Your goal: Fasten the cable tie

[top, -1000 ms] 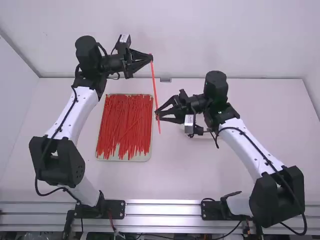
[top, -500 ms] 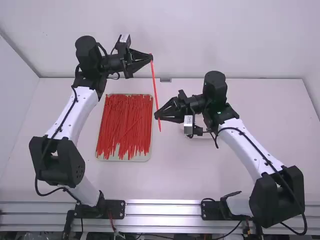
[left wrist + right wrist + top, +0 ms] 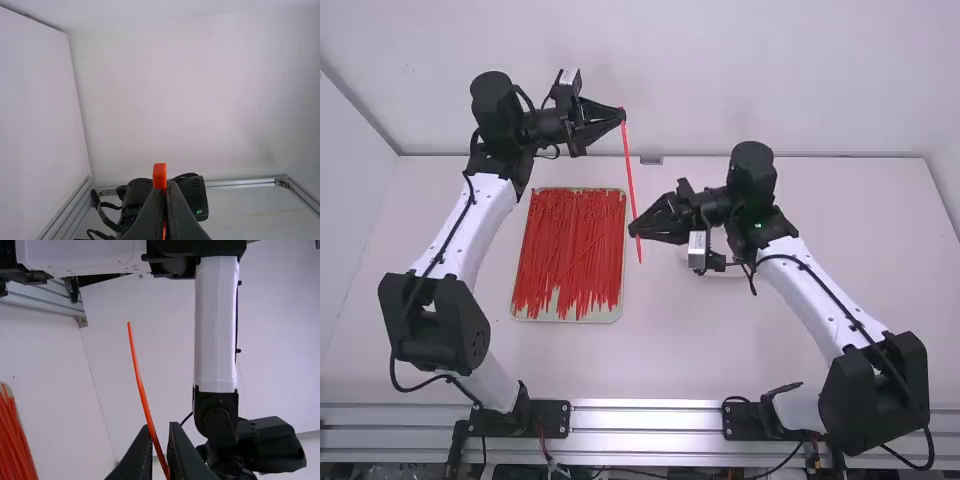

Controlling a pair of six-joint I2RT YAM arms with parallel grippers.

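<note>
Up at the rear, the left claw [image 3: 620, 117] was clamped shut on the head of a red cable tie [image 3: 631, 190], which hung straight down. At its lower part sat the right claw [image 3: 636, 229]; whether it gripped could not be told. Below, a tray [image 3: 617, 318] of red ties [image 3: 570, 250] lay on the table [image 3: 720, 320].

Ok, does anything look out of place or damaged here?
Nothing stands out. The cable tie hangs straight from the left gripper, its tail at the right gripper. The spare ties all lie inside their tray.
</note>
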